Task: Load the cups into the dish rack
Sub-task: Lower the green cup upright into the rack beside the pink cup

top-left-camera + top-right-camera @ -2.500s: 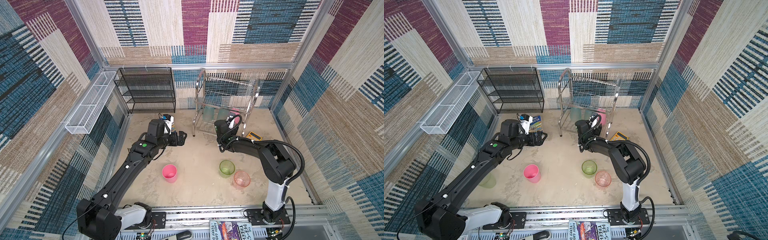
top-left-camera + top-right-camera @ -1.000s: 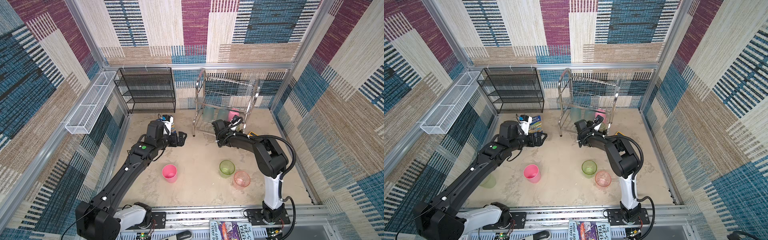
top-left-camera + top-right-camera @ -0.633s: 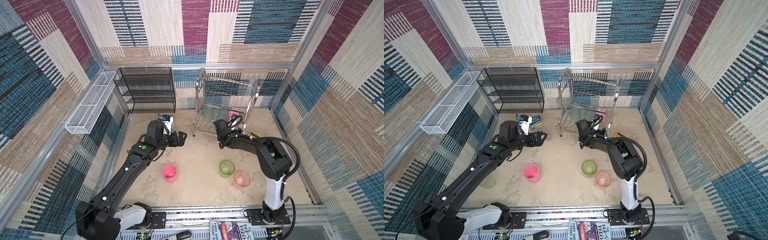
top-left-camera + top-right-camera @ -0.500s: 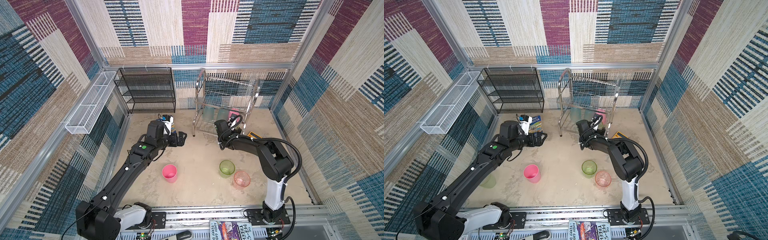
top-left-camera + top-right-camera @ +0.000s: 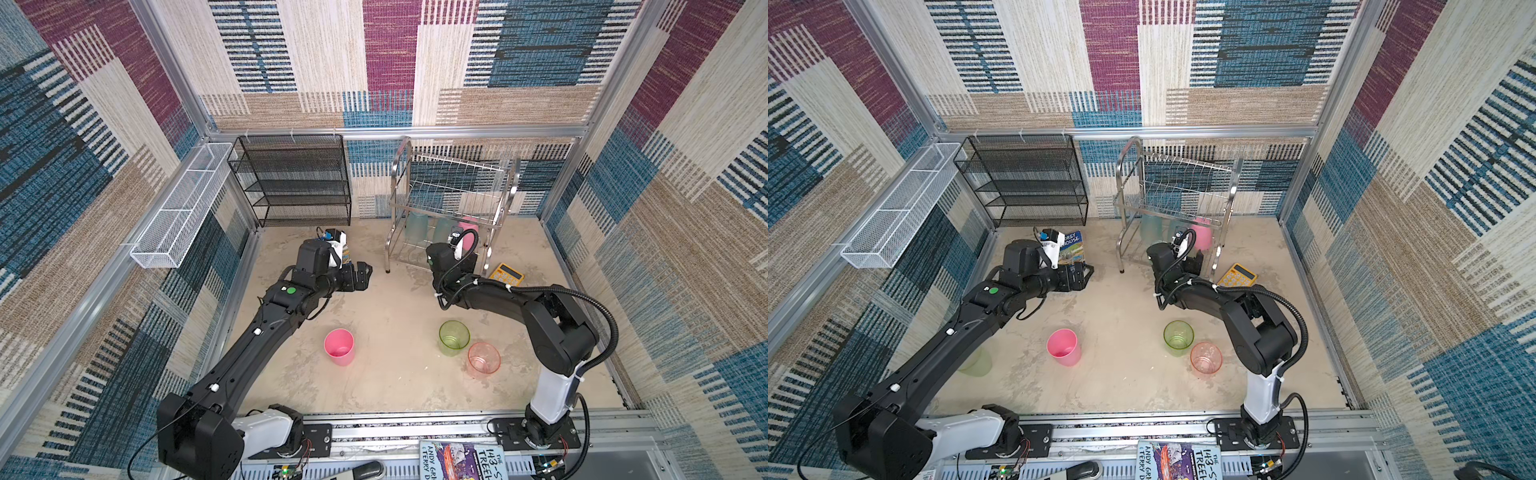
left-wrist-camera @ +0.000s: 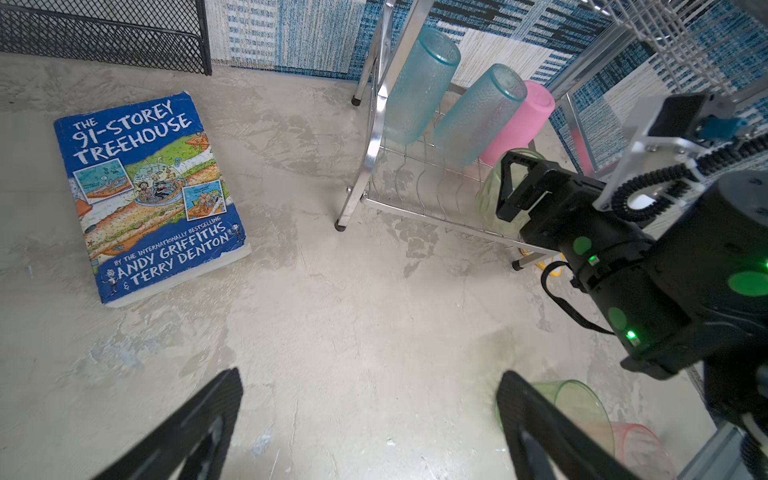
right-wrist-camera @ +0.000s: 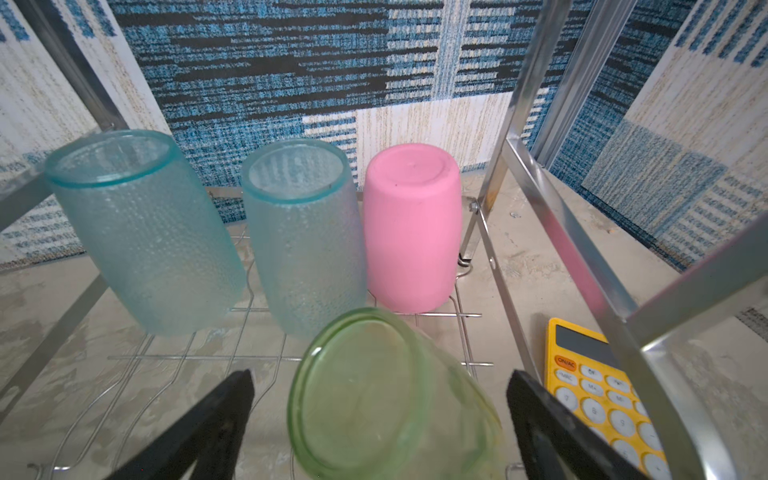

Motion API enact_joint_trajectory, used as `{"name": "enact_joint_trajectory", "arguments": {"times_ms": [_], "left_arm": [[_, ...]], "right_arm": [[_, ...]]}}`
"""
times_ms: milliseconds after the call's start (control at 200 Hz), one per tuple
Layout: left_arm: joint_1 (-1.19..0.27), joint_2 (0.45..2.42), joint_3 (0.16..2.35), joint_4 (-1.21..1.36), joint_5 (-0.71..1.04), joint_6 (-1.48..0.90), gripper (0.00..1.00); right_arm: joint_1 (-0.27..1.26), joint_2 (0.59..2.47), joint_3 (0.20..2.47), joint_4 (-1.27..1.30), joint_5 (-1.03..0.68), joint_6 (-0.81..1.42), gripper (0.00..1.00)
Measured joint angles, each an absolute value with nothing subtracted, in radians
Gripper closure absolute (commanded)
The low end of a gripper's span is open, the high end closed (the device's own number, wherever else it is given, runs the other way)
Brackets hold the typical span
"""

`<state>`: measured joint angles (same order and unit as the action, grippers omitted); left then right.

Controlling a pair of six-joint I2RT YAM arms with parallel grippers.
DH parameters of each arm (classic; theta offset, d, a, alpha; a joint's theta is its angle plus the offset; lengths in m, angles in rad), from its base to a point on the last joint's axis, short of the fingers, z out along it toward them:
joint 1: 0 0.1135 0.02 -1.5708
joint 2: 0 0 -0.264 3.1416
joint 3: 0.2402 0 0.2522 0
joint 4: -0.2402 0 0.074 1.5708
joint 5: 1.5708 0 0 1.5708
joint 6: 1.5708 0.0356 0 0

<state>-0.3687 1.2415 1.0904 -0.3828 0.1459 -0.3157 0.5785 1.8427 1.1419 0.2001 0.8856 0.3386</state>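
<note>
**Fig.** Dish rack (image 5: 453, 195), shiny steel wire w/ arched tubular sides, stands at the back wall. Its front edge faces open, mottled bare floor (image 5: 395, 299).

- **R gripper** (image 7: 380, 382): at the rack's lower tier, released. Jaws are spread either side of a yel-grn cup (image 7: 365, 419), w/ gaps showing on both sides.
- **Yel-grn cup:** smooth see-thru plastic, front row of the lower tier. Long axis tilted, base toward the R wrist cam.
- **Row behind:** teal cup (image 7: 145, 241) and 2nd teal cup (image 7: 303, 241), pebbled and see-thru, plus a matte opaque pink cup (image 7: 411, 232), base up. All three lean off vertical.
- **L gripper** (image 6: 369, 376): released, empty, over bare floor, well apart from the rack's front leg. A book (image 6: 153, 195) lies flat nearby.
- **On the floor, mouths up:** pink floor cup (image 5: 338, 347) w/ room all round. Yel-grn floor cup (image 5: 454, 337) and salmon cup (image 5: 483, 358) sit just beside each other, near the R arm.
- **Calculator** (image 7: 598, 395): yellow, just outside the rack's side frame.
</note>
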Motion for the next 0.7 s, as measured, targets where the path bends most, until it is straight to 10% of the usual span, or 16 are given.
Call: {"name": "enact_joint_trajectory", "arguments": {"times_ms": [701], "left_arm": [[-0.373,1.256,1.09,-0.402,0.11,-0.316,0.0]], "right_arm": [[0.58,1.783,1.179,0.054,0.834,0.318,0.04]]}}
